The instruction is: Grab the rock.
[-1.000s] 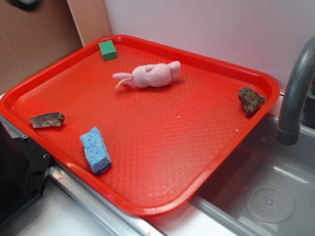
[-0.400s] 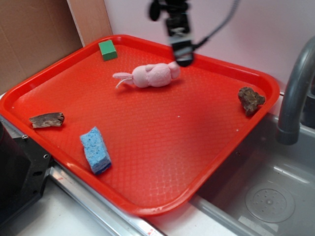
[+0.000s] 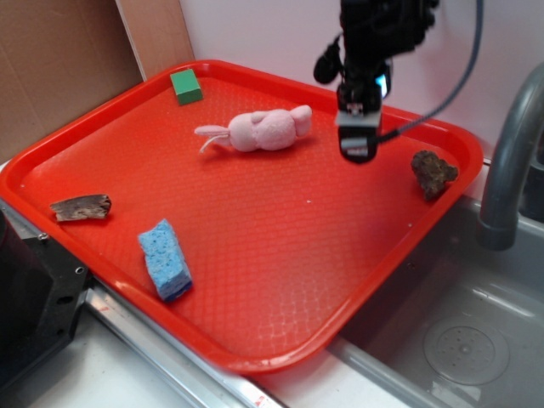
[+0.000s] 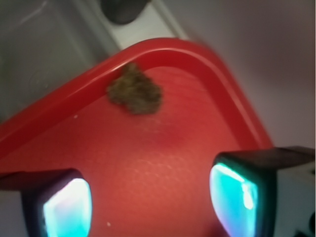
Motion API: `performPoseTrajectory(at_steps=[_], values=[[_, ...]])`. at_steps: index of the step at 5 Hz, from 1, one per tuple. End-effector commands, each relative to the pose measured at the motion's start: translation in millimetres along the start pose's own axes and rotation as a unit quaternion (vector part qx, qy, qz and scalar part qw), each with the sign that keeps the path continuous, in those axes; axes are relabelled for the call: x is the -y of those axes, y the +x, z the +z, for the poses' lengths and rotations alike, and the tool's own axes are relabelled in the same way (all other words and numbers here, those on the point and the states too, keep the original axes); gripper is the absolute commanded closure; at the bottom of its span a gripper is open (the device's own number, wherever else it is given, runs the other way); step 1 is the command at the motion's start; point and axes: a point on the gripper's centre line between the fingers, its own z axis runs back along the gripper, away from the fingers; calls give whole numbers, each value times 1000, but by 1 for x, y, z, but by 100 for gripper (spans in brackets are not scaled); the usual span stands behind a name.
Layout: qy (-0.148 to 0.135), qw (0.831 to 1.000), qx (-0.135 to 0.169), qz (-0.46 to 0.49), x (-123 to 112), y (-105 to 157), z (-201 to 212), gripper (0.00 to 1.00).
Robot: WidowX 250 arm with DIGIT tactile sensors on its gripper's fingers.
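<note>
The rock (image 3: 434,173) (image 4: 135,92) lies in the tray's (image 3: 255,280) far right corner against the rim, with the gripper (image 3: 358,140) (image 4: 150,200) hovering just left of it, jaws wide and empty, and a pink plush (image 3: 259,130) farther left.

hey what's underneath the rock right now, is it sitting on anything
The rock sits directly on the red tray, in its corner against the raised rim. Only tray floor shows around it; the patch beneath is covered. The gripper, open, is off to one side.
</note>
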Motion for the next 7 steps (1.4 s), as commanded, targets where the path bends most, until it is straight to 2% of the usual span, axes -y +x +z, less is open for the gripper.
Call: performPoseTrajectory(at_steps=[1,2,3,4,5,6,7], values=[[16,999,24,-15,14,14,16,0],[16,999,24,-15,14,14,16,0],[18,999,40,16,20,29,-3,0],[18,999,38,30,21,45,-11,0],[8,999,14,33,20,63,-22,0],[9,1000,-4,30,22,69,-28,0],[7,999,-26,25,25,66,-34,83]])
